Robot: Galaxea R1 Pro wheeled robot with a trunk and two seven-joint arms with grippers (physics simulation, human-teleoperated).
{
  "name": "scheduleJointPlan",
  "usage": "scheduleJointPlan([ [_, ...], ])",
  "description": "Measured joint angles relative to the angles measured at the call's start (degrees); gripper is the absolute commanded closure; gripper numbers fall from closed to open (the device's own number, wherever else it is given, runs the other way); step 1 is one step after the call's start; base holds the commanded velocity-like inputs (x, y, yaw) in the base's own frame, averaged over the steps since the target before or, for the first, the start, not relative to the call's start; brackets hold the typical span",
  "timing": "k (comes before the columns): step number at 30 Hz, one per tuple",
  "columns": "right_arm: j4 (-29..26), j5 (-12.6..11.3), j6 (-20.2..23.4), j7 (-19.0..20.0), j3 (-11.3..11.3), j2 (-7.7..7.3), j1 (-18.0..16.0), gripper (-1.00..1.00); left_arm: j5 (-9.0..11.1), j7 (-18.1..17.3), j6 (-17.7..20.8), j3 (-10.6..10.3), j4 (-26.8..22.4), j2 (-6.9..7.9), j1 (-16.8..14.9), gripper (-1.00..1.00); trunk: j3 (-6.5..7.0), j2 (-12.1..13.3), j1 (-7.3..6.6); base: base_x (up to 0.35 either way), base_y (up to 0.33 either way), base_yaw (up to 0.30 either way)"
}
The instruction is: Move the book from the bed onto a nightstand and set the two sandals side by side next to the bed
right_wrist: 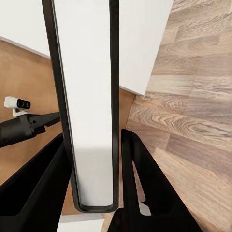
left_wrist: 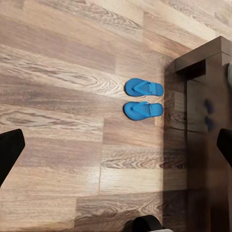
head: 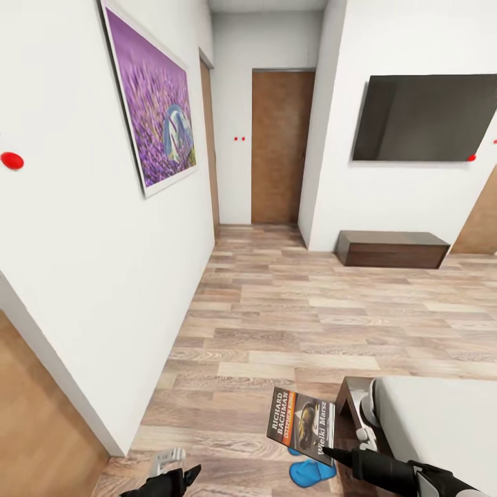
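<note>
Book: the thick, stiff-covered book is off the bed, held in the air above the plank floor [head: 290, 310] just beside the bed corner, cover facing the head camera, white "RICHARD BACHMAN" lettering running along its edge.
Hold: the right gripper [head: 330, 453] pinches the book at its lower edge; in the right wrist view the two dark fingers [right_wrist: 145, 188] are closed on either side of the book [right_wrist: 89, 106], which is seen edge-on between them.
Handling, as a judgement: thick, with a glossy cover likely to slide; the covers look stiff, but an edge pinch could let it swing. The hold is already at the spine side.
Left gripper: left gripper [head: 178, 476] high above the floor; its dark fingertips [left_wrist: 9, 152] stand wide apart with nothing between them.
Sandals: two bright blue sandals [left_wrist: 143, 99] lie flat on the floor, side by side and close together, next to the dark wooden bed frame [left_wrist: 203, 63]. Flat and thin, they look placed already.
Bed: light grey mattress [head: 442, 428] at the right.
Room: lavender picture [head: 152, 103] on the left wall, wall television [head: 422, 117], low dark dresser [head: 392, 249], wooden door [head: 279, 145].
</note>
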Motion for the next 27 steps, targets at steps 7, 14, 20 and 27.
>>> scheduleJointPlan([
  [7,0.02,0.0,0.0,0.0,-0.05,0.0,0.0,1.0,0.0,0.0,0.0,0.0,0.01,0.0,0.0,-1.0,0.65,0.0,0.0,0.0,0.0,0.0],
  [14,0.01,0.0,0.0,0.0,-0.03,0.0,0.0,1.0,0.0,0.0,0.0,0.0,0.01,0.0,0.0,-1.0,1.3,0.0,0.0,0.0,0.0,0.0],
  [20,0.02,0.0,0.0,0.0,-0.02,0.0,0.0,1.0,0.0,0.0,0.0,0.0,0.01,0.0,0.0,-1.0,1.86,0.0,0.0,0.0,0.0,0.0],
  [27,0.01,0.0,0.0,0.0,0.04,0.0,0.0,1.0,0.0,0.0,0.0,0.0,0.01,0.0,0.0,-1.0,2.17,0.0,0.0,0.0,0.0,0.0],
])
